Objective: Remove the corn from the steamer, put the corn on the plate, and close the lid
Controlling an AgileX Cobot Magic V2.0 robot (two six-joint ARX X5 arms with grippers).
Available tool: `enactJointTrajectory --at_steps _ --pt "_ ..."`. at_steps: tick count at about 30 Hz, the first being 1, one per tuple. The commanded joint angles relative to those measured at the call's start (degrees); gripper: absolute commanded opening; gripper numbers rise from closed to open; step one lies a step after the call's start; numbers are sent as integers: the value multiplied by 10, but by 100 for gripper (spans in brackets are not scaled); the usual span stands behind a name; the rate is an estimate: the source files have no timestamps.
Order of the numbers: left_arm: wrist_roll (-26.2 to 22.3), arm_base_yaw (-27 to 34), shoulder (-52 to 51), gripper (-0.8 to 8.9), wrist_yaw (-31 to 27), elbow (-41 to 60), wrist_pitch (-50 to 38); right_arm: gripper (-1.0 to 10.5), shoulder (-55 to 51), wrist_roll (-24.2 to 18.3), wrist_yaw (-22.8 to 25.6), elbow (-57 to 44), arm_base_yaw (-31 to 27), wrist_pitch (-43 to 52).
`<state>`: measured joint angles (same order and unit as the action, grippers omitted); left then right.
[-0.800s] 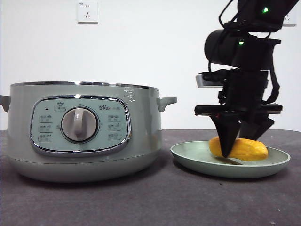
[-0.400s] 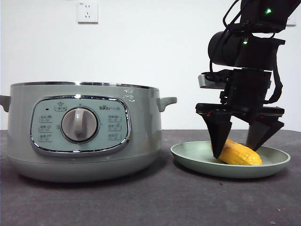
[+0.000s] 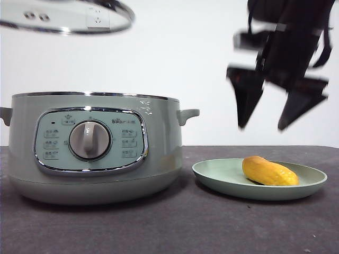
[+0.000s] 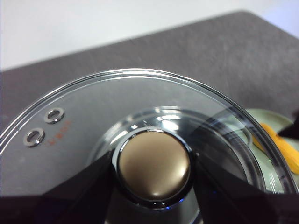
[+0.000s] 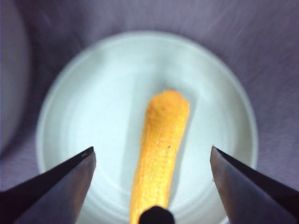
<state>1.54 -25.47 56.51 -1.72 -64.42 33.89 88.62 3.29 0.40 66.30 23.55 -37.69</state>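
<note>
The corn (image 3: 269, 171) lies on its side on the pale green plate (image 3: 222, 177), right of the steamer (image 3: 159, 153), whose top is uncovered. My right gripper (image 3: 261, 127) hangs open well above the corn, touching nothing; in the right wrist view its jaws (image 5: 152, 149) stand wide on either side of the corn (image 5: 163, 140) on the plate (image 5: 93, 93). The glass lid (image 3: 63, 18) hangs high at the top left, above the steamer. In the left wrist view my left gripper (image 4: 154, 163) is shut on the lid's knob (image 4: 154, 170), with the glass (image 4: 93, 121) spread around it.
The steamer's side handle (image 3: 188, 114) sticks out toward the plate. A wall socket (image 3: 99, 16) shows behind the lid. Dark tabletop (image 3: 175, 227) runs in front of both the steamer and the plate.
The right gripper let go of the corn and rose well above the plate, jaws open. The lid came into the front view at the top left. The corn stays on the plate.
</note>
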Motion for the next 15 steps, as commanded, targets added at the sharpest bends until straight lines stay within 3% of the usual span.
enactJointTrajectory --at_steps 1,15 --pt "5 -1 24 -8 7 -6 -41 410 -38 10 -1 -3 1 -10" --pt "30 -6 158 -8 45 -6 -99 409 -198 12 0 -3 1 -50"
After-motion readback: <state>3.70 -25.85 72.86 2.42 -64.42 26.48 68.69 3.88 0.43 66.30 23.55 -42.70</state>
